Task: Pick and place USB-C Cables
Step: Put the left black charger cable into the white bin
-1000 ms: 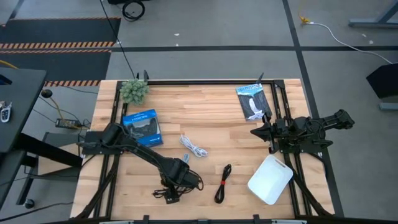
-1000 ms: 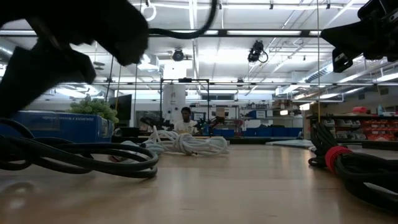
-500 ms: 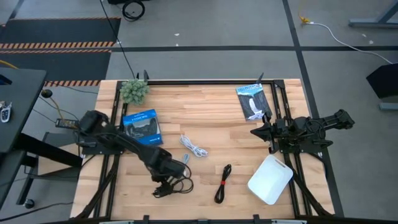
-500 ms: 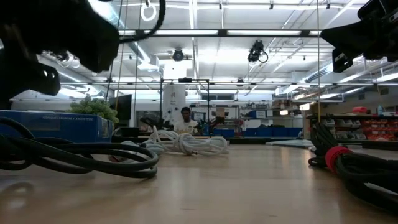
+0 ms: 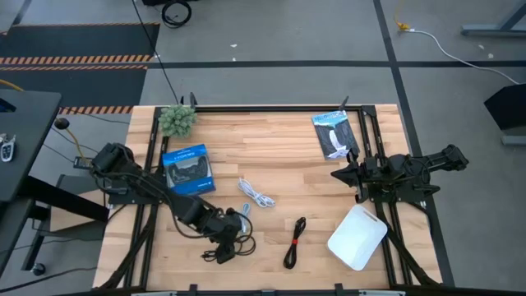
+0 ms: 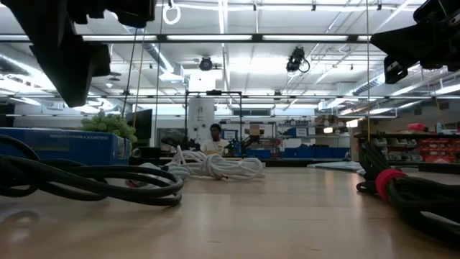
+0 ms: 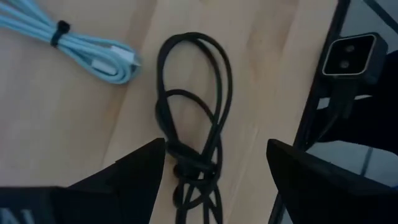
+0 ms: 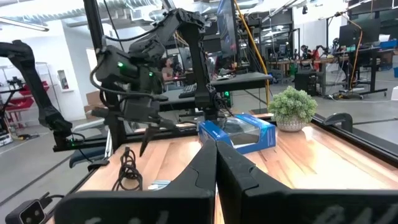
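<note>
The thin black loose loop [image 5: 232, 245] lies flat near the table's near edge; the low view shows it resting on the wood [image 6: 93, 183]. My left gripper [image 7: 216, 149] hovers open above it, a finger on either side of the loop [image 7: 193, 118], and touches nothing. The light blue bundle [image 7: 81, 43] lies just beyond it. The white cable [image 5: 256, 195] sits mid-table, and the black bundle with red [image 5: 294, 241] lies to its right. My right gripper [image 8: 216, 168] waits shut over the right side [image 5: 339, 174].
A blue box [image 5: 187, 168] and a small plant [image 5: 177, 120] stand on the far left. A dark flat packet [image 5: 335, 134] lies at the far right, and a white container [image 5: 357, 237] at the near right. A person sits in the room beyond [image 6: 214, 137].
My left gripper has risen from low over the black loop and drawn back a little toward the table's left, its arm folding back toward its base. The black loop has stayed on the table.
</note>
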Controlling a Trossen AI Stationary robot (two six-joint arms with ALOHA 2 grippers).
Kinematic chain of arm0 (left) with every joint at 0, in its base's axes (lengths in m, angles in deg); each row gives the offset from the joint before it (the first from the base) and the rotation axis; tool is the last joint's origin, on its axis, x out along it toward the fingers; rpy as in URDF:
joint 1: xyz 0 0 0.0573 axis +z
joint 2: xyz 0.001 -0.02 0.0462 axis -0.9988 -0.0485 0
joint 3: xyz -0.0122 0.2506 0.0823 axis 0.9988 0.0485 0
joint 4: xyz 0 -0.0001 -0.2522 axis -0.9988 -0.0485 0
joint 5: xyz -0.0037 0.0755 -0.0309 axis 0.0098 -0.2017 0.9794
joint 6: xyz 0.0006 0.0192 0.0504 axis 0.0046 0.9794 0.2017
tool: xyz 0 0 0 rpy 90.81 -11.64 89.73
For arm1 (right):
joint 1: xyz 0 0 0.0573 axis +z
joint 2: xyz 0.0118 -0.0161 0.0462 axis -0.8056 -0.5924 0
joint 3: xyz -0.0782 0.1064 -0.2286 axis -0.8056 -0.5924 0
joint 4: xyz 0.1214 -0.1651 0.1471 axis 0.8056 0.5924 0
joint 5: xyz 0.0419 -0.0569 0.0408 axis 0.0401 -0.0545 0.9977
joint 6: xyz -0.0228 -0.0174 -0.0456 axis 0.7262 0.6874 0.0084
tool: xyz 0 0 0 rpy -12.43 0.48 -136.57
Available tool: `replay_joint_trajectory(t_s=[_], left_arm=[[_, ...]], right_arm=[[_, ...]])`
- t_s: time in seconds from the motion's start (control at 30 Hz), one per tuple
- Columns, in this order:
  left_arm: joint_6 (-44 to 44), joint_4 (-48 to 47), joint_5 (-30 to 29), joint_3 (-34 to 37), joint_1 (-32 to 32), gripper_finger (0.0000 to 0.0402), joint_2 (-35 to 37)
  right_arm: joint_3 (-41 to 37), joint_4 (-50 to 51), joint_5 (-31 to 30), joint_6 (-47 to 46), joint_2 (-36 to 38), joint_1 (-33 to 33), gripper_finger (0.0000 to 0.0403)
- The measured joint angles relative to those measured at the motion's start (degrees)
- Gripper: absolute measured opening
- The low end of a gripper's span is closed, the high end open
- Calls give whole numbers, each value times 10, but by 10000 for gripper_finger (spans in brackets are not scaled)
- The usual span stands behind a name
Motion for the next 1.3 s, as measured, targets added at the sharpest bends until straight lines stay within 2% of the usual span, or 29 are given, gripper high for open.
replay_joint_trajectory(t_s=[0.27, 0.37, 0.97, 1.13, 1.3], left_arm=[[-2, -34, -96, 0, -42, 289, 0], [-2, -27, -113, 0, -50, 289, -7], [-39, -7, -89, -1, -54, 289, -100], [-37, 6, -56, -2, -53, 288, -118], [-36, 14, -49, -1, -55, 268, -120]], right_arm=[[0, 0, 0, 0, 0, 0, 9], [0, 0, 0, 0, 0, 0, 9], [0, 0, 0, 0, 0, 0, 9], [0, 0, 0, 0, 0, 0, 9], [0, 0, 0, 0, 0, 0, 9]])
